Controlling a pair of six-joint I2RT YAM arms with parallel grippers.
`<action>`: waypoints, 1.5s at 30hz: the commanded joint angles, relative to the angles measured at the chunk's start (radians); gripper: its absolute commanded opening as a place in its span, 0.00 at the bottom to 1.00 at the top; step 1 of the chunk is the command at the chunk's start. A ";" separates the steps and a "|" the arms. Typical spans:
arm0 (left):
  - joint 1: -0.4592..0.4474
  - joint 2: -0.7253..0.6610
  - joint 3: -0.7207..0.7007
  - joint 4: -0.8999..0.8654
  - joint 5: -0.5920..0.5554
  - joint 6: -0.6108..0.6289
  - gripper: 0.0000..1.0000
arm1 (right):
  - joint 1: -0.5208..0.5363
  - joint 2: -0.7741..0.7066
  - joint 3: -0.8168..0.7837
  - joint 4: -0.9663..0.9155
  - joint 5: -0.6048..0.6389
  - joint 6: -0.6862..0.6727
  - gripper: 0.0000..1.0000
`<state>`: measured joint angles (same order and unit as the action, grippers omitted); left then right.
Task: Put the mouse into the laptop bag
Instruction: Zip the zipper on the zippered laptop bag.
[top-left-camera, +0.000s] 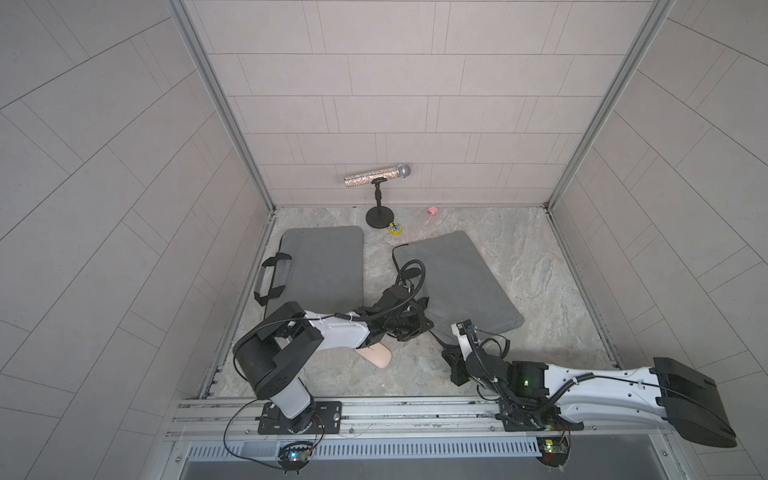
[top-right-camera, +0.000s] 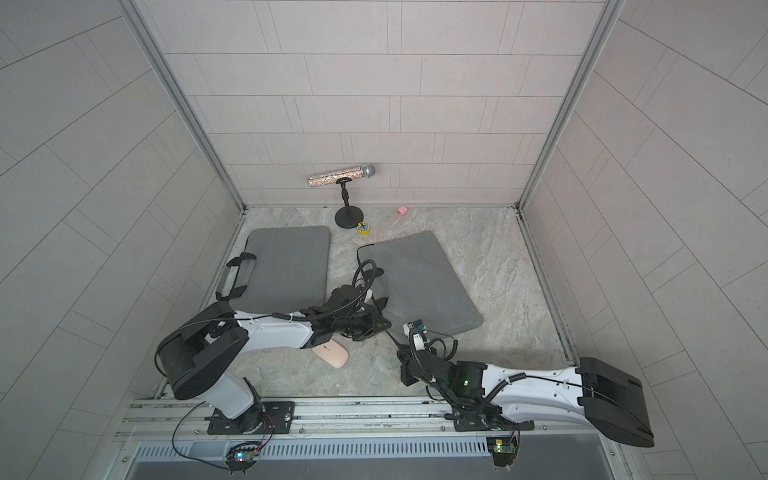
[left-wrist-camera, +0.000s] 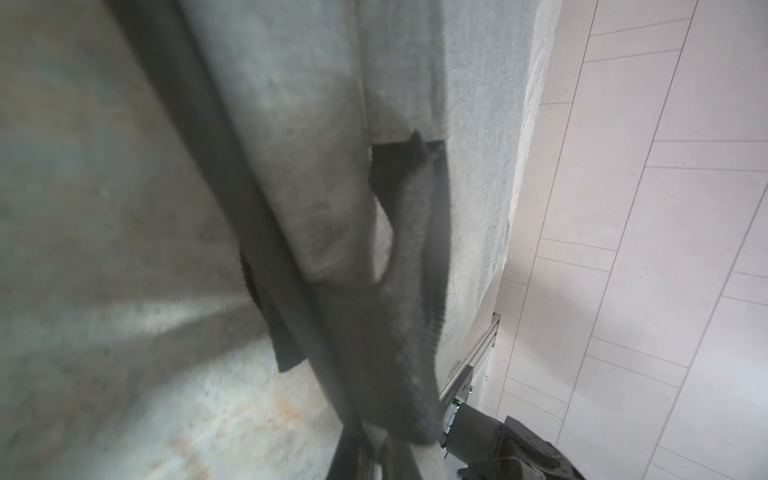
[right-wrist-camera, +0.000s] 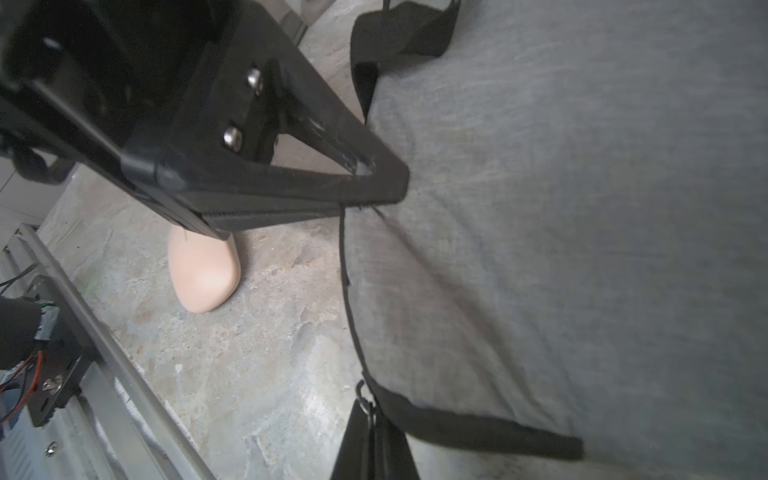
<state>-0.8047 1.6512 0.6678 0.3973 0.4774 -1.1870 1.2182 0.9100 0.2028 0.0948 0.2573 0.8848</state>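
Pale tiled walls enclose a marbled gray worktop (top-left-camera: 540, 291) where two robot arms work at a gray laptop bag (top-left-camera: 457, 282) lying slantwise right of centre. The left gripper (right-wrist-camera: 370, 199) is clenched on the bag's near, black-trimmed edge, seen clearly in the right wrist view. The right gripper (right-wrist-camera: 371, 424) is pinched onto a small black pull (right-wrist-camera: 362, 395) farther along that same edge, beside a black strap. The mouse (top-left-camera: 376, 355), pale pink, lies on the bare worktop outside the bag, partly under the left arm and near the front rail. A second gray bag (top-left-camera: 324, 266) with black handles lies flat to the left. At the back wall a glittery microphone (top-left-camera: 378, 176) rests on a black stand, with a yellow object (top-left-camera: 395, 228) and a pink object (top-left-camera: 432, 211) nearby.
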 joint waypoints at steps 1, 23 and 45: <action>0.063 0.062 0.021 0.059 -0.036 0.020 0.00 | 0.004 -0.044 -0.015 -0.097 0.030 0.009 0.00; 0.142 -0.033 0.012 -0.027 0.002 0.095 0.00 | -0.315 -0.045 -0.021 -0.274 -0.038 -0.042 0.00; -0.105 -0.194 -0.101 -0.100 -0.205 -0.011 0.86 | -0.216 0.260 0.088 0.089 -0.247 -0.038 0.00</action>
<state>-0.8703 1.4811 0.5766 0.3096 0.3473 -1.1790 0.9939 1.1488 0.2691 0.1143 0.0048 0.8322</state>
